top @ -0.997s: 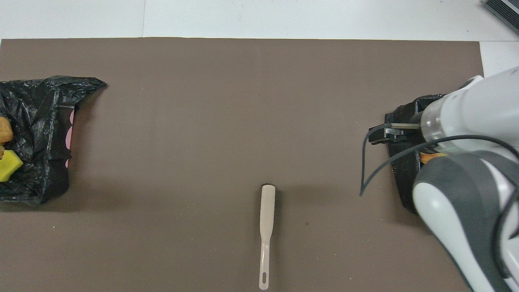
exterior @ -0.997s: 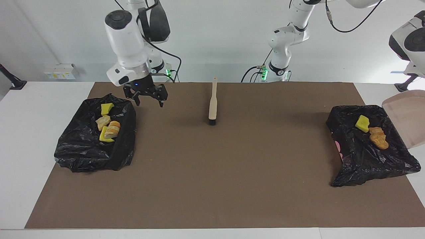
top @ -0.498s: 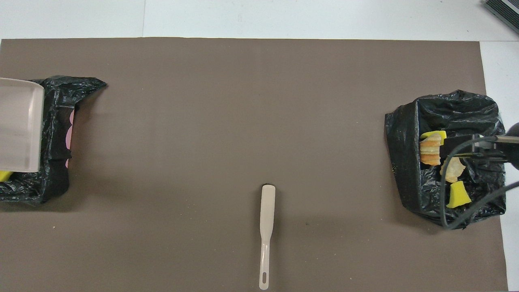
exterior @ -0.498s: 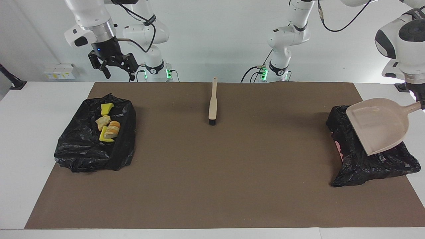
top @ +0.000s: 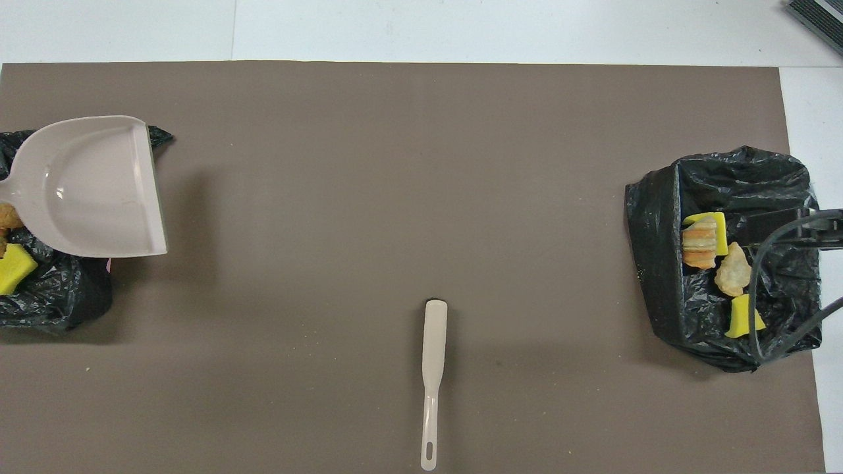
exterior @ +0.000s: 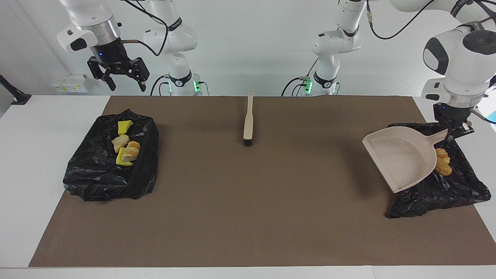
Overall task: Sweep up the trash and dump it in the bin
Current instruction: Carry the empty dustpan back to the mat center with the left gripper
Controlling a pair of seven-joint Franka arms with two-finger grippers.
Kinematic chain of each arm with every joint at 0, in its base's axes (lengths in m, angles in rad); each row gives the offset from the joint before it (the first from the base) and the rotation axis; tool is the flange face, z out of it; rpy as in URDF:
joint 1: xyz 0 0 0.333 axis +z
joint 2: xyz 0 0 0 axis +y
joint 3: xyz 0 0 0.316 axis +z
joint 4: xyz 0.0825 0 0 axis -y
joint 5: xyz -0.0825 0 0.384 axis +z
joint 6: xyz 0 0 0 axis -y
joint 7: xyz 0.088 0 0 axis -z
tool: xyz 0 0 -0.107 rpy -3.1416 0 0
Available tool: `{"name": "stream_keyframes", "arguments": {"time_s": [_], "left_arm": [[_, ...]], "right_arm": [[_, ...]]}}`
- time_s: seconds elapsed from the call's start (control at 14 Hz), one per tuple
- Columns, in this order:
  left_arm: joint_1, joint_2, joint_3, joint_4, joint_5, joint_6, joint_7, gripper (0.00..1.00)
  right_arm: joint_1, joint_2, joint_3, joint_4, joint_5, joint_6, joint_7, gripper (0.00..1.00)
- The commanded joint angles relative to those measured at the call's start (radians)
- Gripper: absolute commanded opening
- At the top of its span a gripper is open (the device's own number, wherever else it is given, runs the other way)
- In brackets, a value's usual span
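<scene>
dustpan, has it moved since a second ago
Yes. The dustpan, shut in the left gripper, has swung over its bin toward the brush.

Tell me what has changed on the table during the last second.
The left gripper, shut on the dustpan handle, swung the pan in over its bin toward the table's middle. The right gripper, open, rose from beside the other bin and now hangs high above it. The brush, both bins and the trash stayed put.

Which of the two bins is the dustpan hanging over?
The bin at the left arm's end; the dustpan covers part of it. The other bin has no dustpan covering it.
</scene>
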Motion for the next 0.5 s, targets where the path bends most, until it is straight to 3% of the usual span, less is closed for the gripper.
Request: {"name": "stream_keyframes", "arguments": {"time_s": [0.0,0.43], "left_arm": [[-0.064,-0.029,0.014,-0.063,-0.092,-0.03,-0.202,0.0],[-0.294,0.015,0.014,-0.091,-0.151,-0.027,-0.723,0.0]], "right_arm": [[-0.008,0.01,0.013,0.034,-0.017,-0.036,-0.024,1.0],[0.02,0.009,-0.021,0.032,-0.035,-0.035,-0.054,1.0]]}}
